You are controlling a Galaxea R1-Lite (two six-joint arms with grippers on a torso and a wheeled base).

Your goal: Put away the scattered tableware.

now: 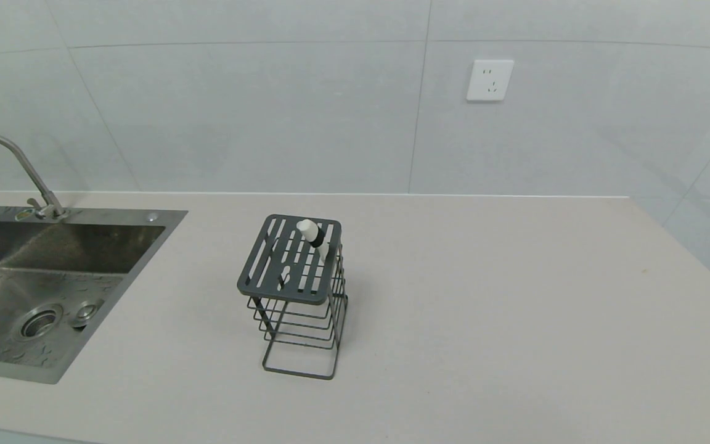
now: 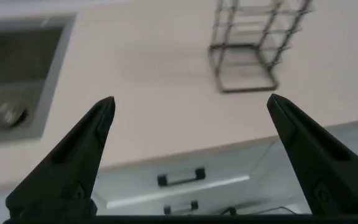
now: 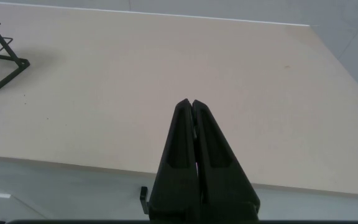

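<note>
One white-handled utensil (image 1: 310,232) stands slotted in the dark grey wire rack (image 1: 284,295).
The rack sits mid-surface (image 1: 484,308), right of the steel sink (image 1: 114,216); left end effector (image 2: 190,99) spread wide, right end effector (image 3: 192,102) clenched.

1. You'll see the rack (image 1: 290,259) is dark grey, its top plate patterned with parallel slots.
2. The handle (image 1: 310,231) standing in it is white with a black band.
3. Your countertop (image 1: 484,308) is plain beige.
4. The sink (image 1: 102,216) is silver steel, its floor embossed with small raised marks.
5. Your left gripper (image 2: 190,99) and right gripper (image 3: 192,102) are black.
6. The wall (image 1: 238,111) is pale grey tile; the socket (image 1: 489,80) is white.
</note>
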